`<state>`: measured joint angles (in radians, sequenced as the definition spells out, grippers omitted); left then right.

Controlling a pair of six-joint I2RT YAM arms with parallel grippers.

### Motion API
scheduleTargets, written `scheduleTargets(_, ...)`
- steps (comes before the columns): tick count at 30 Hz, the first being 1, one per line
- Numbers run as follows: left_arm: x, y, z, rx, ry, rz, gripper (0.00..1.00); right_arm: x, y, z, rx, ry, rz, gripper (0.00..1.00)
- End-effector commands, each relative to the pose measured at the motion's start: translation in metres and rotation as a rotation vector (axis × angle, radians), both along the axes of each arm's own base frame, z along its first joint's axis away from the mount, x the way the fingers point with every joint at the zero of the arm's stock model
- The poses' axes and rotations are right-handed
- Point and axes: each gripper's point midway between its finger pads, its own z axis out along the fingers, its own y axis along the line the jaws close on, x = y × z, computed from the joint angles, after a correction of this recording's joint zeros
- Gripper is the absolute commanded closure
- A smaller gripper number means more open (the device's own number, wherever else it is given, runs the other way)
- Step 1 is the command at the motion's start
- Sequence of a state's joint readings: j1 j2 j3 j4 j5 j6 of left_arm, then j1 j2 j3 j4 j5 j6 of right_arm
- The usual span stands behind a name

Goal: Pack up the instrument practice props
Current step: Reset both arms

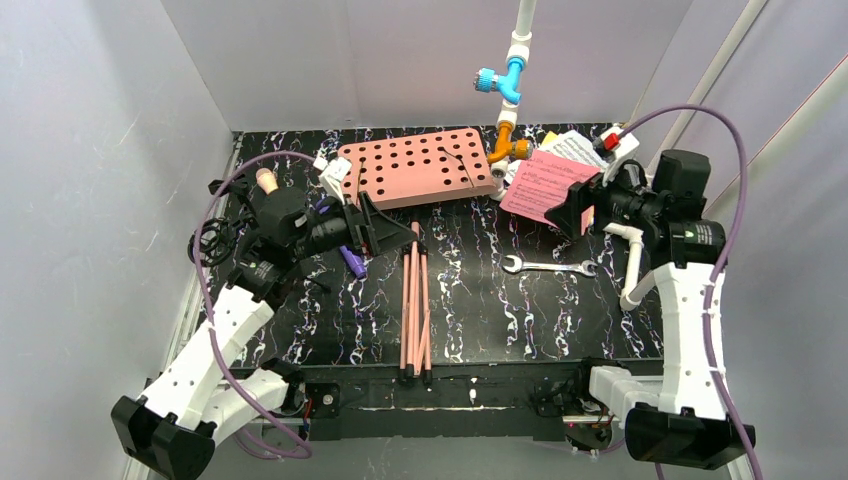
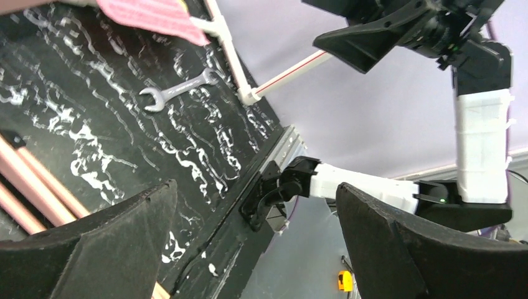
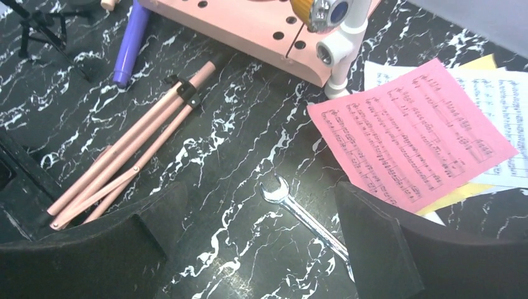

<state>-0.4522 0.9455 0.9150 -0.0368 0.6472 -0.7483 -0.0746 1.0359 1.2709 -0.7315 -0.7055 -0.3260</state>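
Note:
The salmon-pink perforated music rest [image 1: 415,165] lies flat at the back, its folded tripod legs [image 1: 415,300] running toward the front edge. A purple microphone [image 1: 352,262] lies left of the legs under my left arm. A peach microphone [image 1: 267,180] and a black mic holder [image 1: 215,240] are at the far left. Pink [image 1: 545,185], white [image 1: 575,148] and yellow [image 1: 549,137] music sheets overlap at the back right. My left gripper [image 1: 395,232] is open and empty above the top of the legs. My right gripper [image 1: 565,213] is open and empty above the pink sheet's [image 3: 411,134] near edge.
A silver wrench [image 1: 548,266] lies on the black marbled table right of centre, also between my right fingers in the right wrist view [image 3: 305,215]. A white pipe with blue and orange valves [image 1: 512,80] stands at the right end of the rest. Grey walls enclose the table.

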Motion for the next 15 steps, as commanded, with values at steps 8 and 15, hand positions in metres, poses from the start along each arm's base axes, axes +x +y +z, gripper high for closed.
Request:
scheduleTargets(8,-0.024,0.029,0.086,0.079,-0.220,0.047,0.02,-0.015,-0.021,0.078,0.098,-0.057,-0.227,0.02)
scheduleTargets(15,-0.025,0.062,0.107,0.172,-0.348,0.199,0.02,-0.018,-0.026,0.106,0.076,-0.140,-0.172,0.02)
